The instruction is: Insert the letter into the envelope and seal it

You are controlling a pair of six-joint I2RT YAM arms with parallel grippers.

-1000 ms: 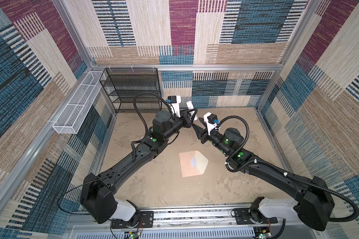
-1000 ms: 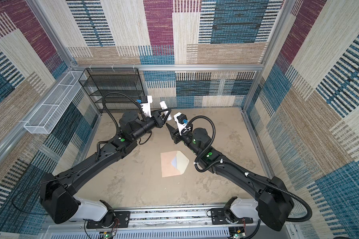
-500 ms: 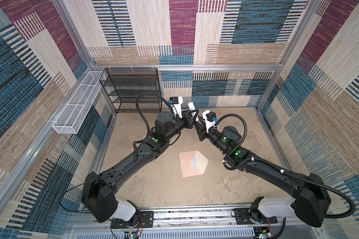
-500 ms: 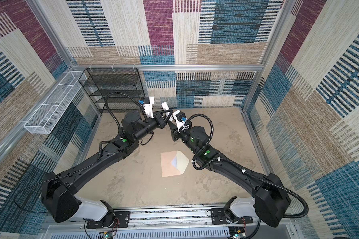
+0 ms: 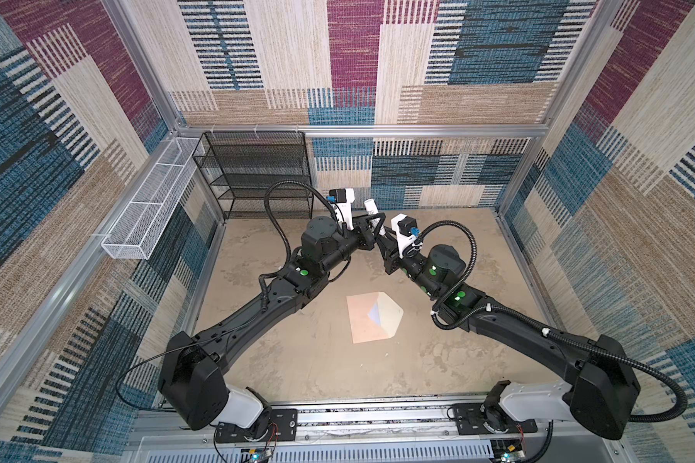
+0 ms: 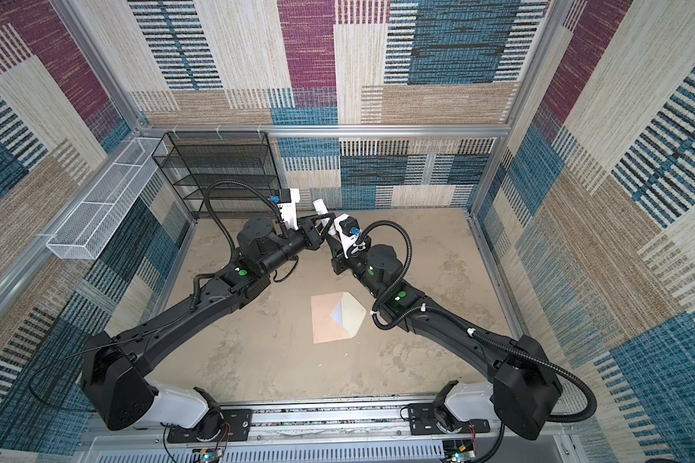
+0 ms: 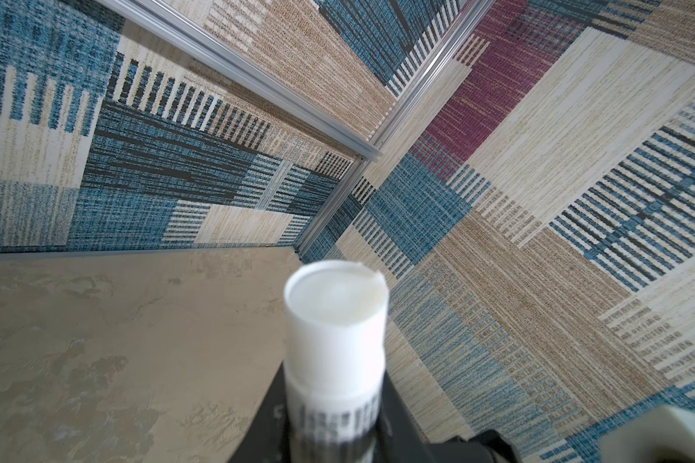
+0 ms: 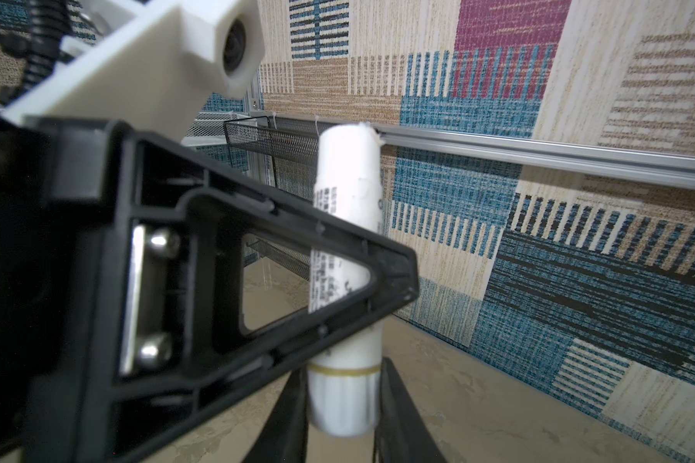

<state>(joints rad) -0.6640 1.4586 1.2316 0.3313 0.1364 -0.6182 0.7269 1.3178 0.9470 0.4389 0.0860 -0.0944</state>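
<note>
Change: right fingers point(image 8: 293, 413) have closed onto the glue stick point(image 8: 348, 180) base; left fingers point(image 8: 396, 280) clamp its body. envelope point(image 5: 362, 320) lies flap-open; probably glue prep for sealing.

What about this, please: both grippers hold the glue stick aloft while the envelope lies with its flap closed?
No: the envelope has its flap open, as both top views show. The left gripper and right gripper do hold the glue stick aloft.

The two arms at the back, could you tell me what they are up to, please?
Both hold a white glue stick raised between them: the left pincer grips its middle, the right pincer its lower end. The envelope lies on the table, flap open, the letter showing inside; not yet sealed.
</note>
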